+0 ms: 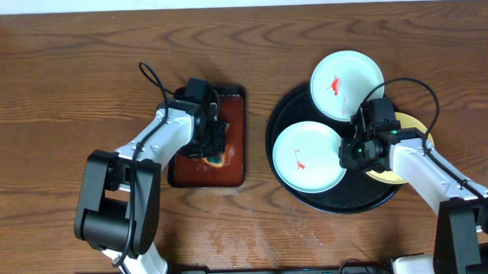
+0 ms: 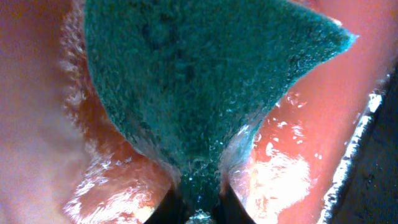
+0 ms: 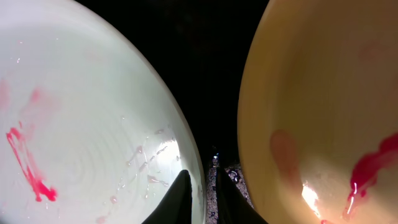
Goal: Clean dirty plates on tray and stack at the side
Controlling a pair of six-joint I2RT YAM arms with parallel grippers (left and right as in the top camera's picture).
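The round black tray point(image 1: 283, 123) holds three plates. One white plate point(image 1: 346, 83) with a red smear lies at the tray's far edge. A second smeared white plate point(image 1: 306, 155) lies at the front left. The pale yellow plate point(image 1: 412, 125) is mostly hidden under my right arm. My right gripper point(image 1: 352, 153) is shut on the front white plate's right rim; in the right wrist view its fingers point(image 3: 202, 193) straddle that rim point(image 3: 81, 124), with the smeared yellow plate point(image 3: 323, 93) to the right. My left gripper point(image 1: 214, 150) is shut on a green sponge point(image 2: 205, 81).
A rectangular reddish-brown tray point(image 1: 231, 113) lies left of the black tray; my left gripper point(image 2: 200, 205) presses the sponge onto its wet, foamy floor point(image 2: 323, 124). Bare black tray floor point(image 3: 211, 62) shows between the two plates. Wooden table surrounds both trays.
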